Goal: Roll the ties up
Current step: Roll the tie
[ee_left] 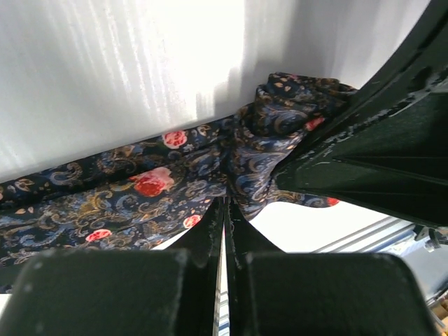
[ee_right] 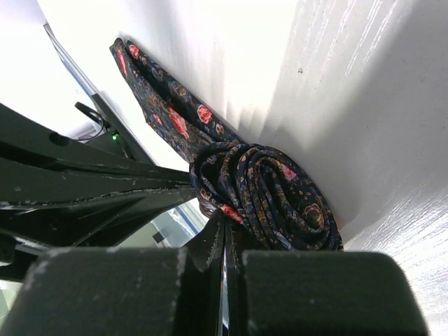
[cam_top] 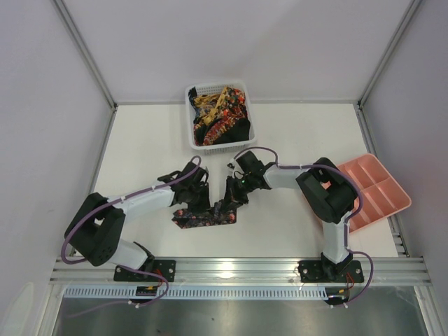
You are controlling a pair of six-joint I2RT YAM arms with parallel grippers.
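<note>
**Q:** Where is the tie in this shot?

**A:** A dark patterned tie (cam_top: 199, 217) lies on the white table (cam_top: 140, 147), close to the near edge and a little left of the middle. One end is wound into a tight roll (ee_right: 276, 199). The rest stretches flat toward the left edge.

**Q:** And the two arms?

**A:** Both bend over it from opposite sides. The left gripper (ee_left: 224, 204) is closed, its tips pinching a gathered fold just beside the roll (the cloth puckers toward them in the wrist view). The right gripper (ee_right: 224, 225) is closed too, its tips pressed against the roll's side. Whether any cloth sits between them cannot be told.

**Q:** How near are the grippers to each other?

**A:** Just beside one another, meeting at the roll.

**Q:** Anything else on the table?

**A:** A white mesh basket (cam_top: 220, 145) stands at the middle of the far edge, heaped with more ties (cam_top: 220, 115) in red, orange and yellow prints. A pink compartment tray (cam_top: 374, 192) sits at the right edge, skewed to it.
</note>
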